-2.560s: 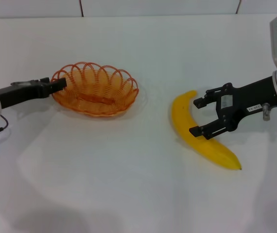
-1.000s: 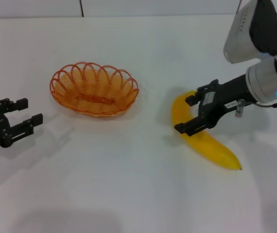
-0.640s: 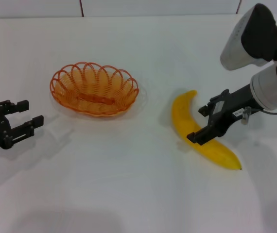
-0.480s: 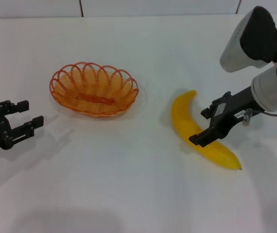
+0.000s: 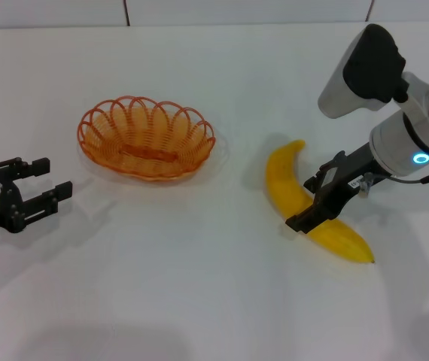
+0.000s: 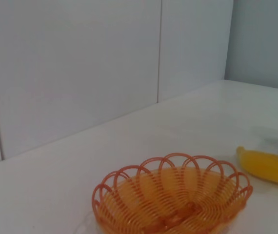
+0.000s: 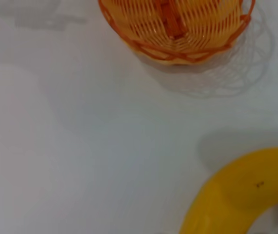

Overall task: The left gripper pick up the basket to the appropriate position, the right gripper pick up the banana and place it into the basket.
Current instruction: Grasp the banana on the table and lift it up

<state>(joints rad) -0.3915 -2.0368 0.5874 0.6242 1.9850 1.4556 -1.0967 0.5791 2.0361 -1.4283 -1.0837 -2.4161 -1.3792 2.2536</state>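
Note:
The orange wire basket [image 5: 147, 137] stands empty on the white table, left of centre. My left gripper [image 5: 55, 177] is open and empty, low over the table to the basket's left, apart from it. The yellow banana [image 5: 284, 180] lies on the table right of centre. My right gripper [image 5: 312, 199] is open and straddles the banana's middle, one finger on each side. The left wrist view shows the basket [image 6: 173, 200] and one end of the banana [image 6: 268, 165]. The right wrist view shows the basket [image 7: 178, 24] and the banana [image 7: 236, 195] close below.
The white table [image 5: 199, 286] stretches bare in front of both objects. A white panelled wall [image 6: 80, 63] runs behind the table's far edge. My right arm's white-grey body [image 5: 365, 71] hangs over the table's right side.
My left gripper has let go of the basket's rim and drawn back to the left. My right gripper has come down across the banana's middle. Basket and banana have not moved.

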